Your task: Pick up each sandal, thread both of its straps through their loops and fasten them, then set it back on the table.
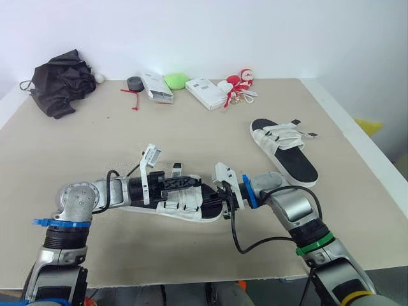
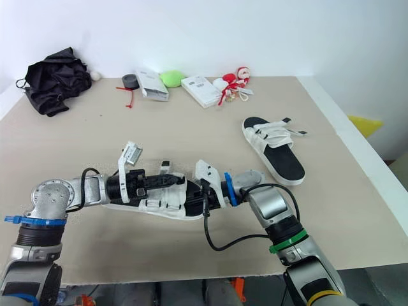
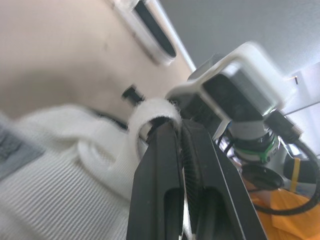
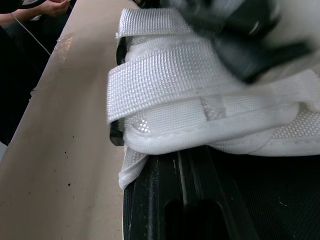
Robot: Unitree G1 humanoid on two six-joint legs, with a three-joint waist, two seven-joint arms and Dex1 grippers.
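A black-soled sandal with white straps [image 1: 186,205] lies on the tan table [image 1: 95,140] between my two grippers. My left gripper [image 1: 182,183] reaches over its straps from the left. In the left wrist view its black fingers [image 3: 160,165] are shut, with a white strap loop [image 3: 152,114] curled around their tips. My right gripper [image 1: 220,199] comes in from the sandal's right end. Its shut fingers [image 4: 165,200] rest on the black footbed, just under a fastened white strap [image 4: 170,80]. A second sandal [image 1: 284,150] lies flat at the right, apart from both arms.
Along the back edge sit a black bundle of fabric [image 1: 60,80], a dark tape roll [image 1: 134,83], two white boxes [image 1: 156,86] [image 1: 205,92], a green object [image 1: 175,80] and a red-and-white toy [image 1: 239,81]. The table's right edge [image 1: 357,137] runs close to the second sandal.
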